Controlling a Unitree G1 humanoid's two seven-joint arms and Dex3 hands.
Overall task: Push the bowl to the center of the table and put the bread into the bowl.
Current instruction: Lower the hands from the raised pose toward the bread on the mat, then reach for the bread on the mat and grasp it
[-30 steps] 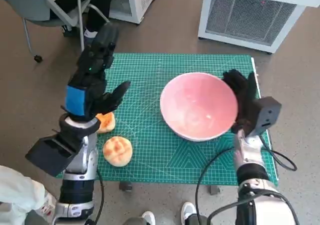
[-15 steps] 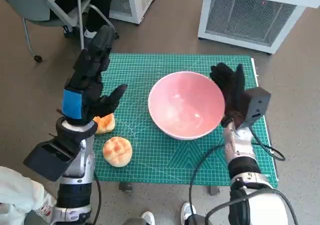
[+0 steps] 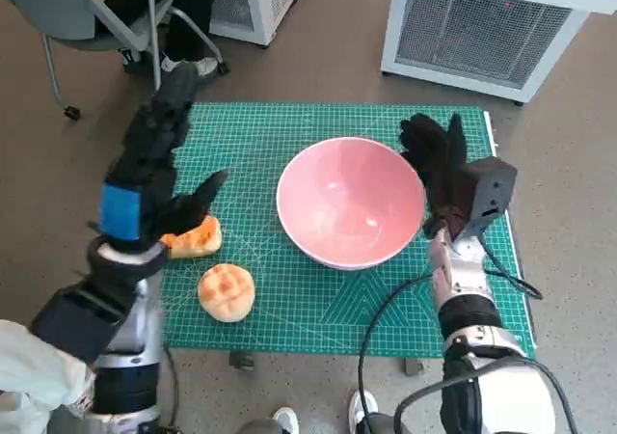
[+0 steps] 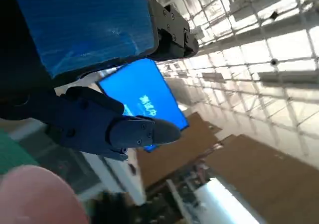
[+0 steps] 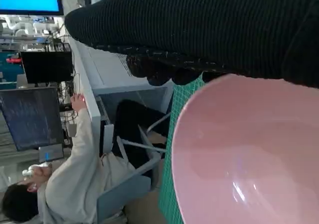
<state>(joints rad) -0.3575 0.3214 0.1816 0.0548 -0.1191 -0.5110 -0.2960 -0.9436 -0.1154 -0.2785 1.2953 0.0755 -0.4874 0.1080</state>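
The pink bowl (image 3: 352,203) sits near the middle of the green mat (image 3: 280,299), and it fills much of the right wrist view (image 5: 249,154). My gloved right hand (image 3: 436,164) presses flat against the bowl's right rim, fingers spread. Two breads lie at the mat's left: a round golden bun (image 3: 227,291) and an orange piece (image 3: 193,238). My left hand (image 3: 154,159) is raised above the orange piece, fingers apart and holding nothing. In the left wrist view that hand (image 4: 94,84) points up at the ceiling.
White cabinets (image 3: 492,29) stand beyond the mat's far right. A chair (image 3: 96,19) and a person's feet (image 3: 188,66) are at the far left. In the right wrist view a seated person (image 5: 75,184) faces monitors.
My right hand has pushed the bowl leftward toward the mat's middle. The left hand has drifted left, uncovering more of the orange bread.
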